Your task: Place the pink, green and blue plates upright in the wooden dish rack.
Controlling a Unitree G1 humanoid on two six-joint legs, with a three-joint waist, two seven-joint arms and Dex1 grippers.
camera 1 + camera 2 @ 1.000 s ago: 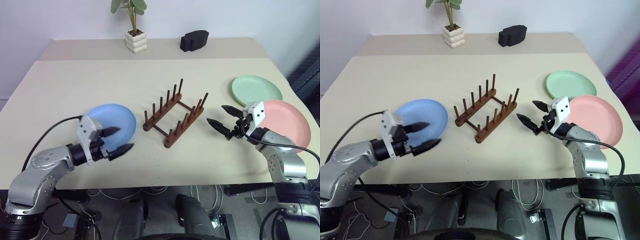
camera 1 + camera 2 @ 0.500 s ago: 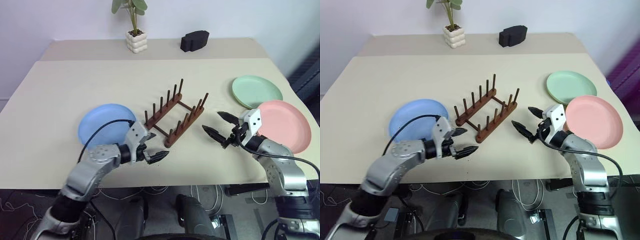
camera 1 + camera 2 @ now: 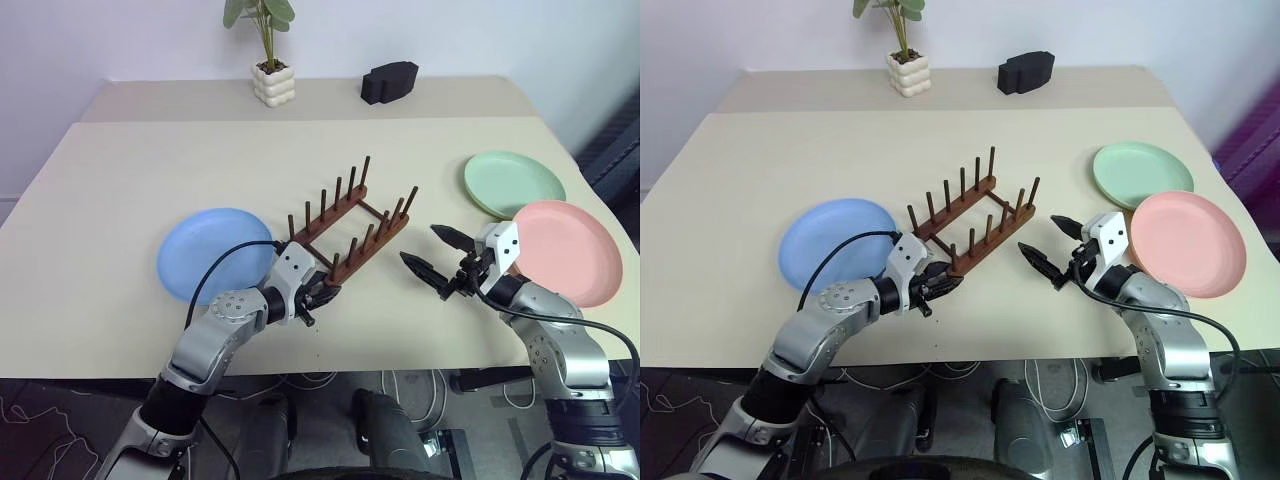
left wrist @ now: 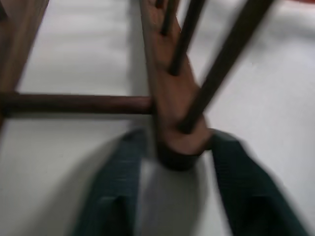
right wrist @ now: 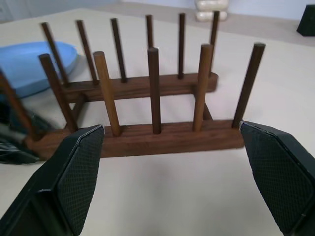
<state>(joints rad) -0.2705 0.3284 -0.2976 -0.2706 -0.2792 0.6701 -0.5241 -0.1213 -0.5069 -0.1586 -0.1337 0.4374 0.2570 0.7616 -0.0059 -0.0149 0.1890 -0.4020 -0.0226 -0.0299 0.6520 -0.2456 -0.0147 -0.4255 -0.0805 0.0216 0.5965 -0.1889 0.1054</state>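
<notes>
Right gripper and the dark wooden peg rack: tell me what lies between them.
Nothing: between the right gripper and the dark wooden peg rack the right wrist view shows bare beige tabletop.

A pale beige tabletop (image 3: 180, 170) stands against a plain white wall (image 3: 120, 35), with a seam running across it near the far edge. At the back of it sit a small green plant in a knobbly white pot (image 3: 271, 82) and a black lumpy object (image 3: 388, 80). Below the near edge, cables (image 3: 420, 385) trail over a dark grey floor.
</notes>
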